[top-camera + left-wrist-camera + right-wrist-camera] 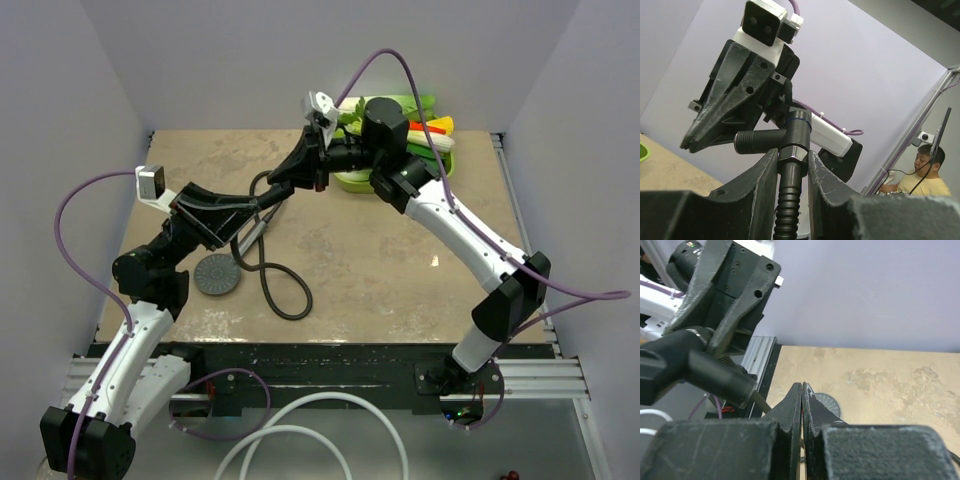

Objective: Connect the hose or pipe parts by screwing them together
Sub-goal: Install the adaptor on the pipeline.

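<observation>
**Item 1. Left tool.** Narrow. Its fingers are clamped on the collar where the black ribbed hose meets the small black T-shaped fitting. The pair is held raised above the surface, with the fitting upright and its bare threaded side port turned toward the other arm. Judged purpose: to present that port and steady the joint against twisting.

**Item 2. Right tool.** Fully closed, fingers pressed flat together, nothing between them. The tips sit just beside the fitting's threaded port. Whether they touch it cannot be told from either wrist view.

**Item 3. Shower head.** Dark grey, disc face up, lying on the surface under the left arm and well apart from the raised fitting. Nothing is screwed onto the side port yet.

**Item 4. Hose, remainder.** It loops across the surface beside the shower head, then rises toward the left tool.
</observation>
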Controlling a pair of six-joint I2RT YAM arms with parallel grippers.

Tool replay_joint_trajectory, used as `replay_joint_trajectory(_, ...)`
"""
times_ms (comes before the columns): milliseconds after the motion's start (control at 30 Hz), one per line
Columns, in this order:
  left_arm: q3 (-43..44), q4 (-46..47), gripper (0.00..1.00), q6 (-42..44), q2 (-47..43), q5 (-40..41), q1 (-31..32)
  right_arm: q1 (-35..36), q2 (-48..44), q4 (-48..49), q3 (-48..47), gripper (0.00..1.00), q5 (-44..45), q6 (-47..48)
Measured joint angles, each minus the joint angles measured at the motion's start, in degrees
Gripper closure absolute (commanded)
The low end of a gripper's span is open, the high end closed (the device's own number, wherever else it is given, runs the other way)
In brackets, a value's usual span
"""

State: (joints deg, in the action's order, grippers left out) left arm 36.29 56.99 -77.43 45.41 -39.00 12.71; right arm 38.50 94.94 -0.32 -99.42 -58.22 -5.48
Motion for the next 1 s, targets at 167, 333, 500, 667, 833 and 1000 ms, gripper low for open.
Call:
replay_joint_trajectory(167, 0.0, -0.1, 1.00, 0.0, 0.0, 0.0, 0.0, -0.1, 2.4, 4.3, 0.0, 1.00, 0.2, -2.9)
replay_joint_trajectory(333, 0.0, -0.1, 1.00, 0.0, 0.0, 0.1, 0.0, -0.1, 2.1, 10.7, 3.1, 1.00, -1.7, -7.0)
replay_joint_trajectory(500, 0.0, -1.0, 1.00, 0.0, 0.0, 0.4, 0.0, 0.0, -0.9, 17.6, 8.8, 1.00, -4.4, -10.8)
replay_joint_trajectory(667, 0.0, -0.5, 1.00, -0.1, 0.0, 0.5, 0.0, 0.1, -3.2, 21.6, 11.0, 1.00, -4.7, -12.7)
replay_joint_trajectory(833, 0.1, -0.4, 1.00, -0.2, 0.0, 0.5, 0.0, 0.2, -3.7, 19.1, 11.1, 1.00, -3.8, -9.9)
replay_joint_trajectory(1000, 0.2, -1.6, 1.00, -0.5, 0.1, 0.4, 0.0, 0.3, -3.0, 17.5, 9.9, 1.00, -1.7, -8.6)
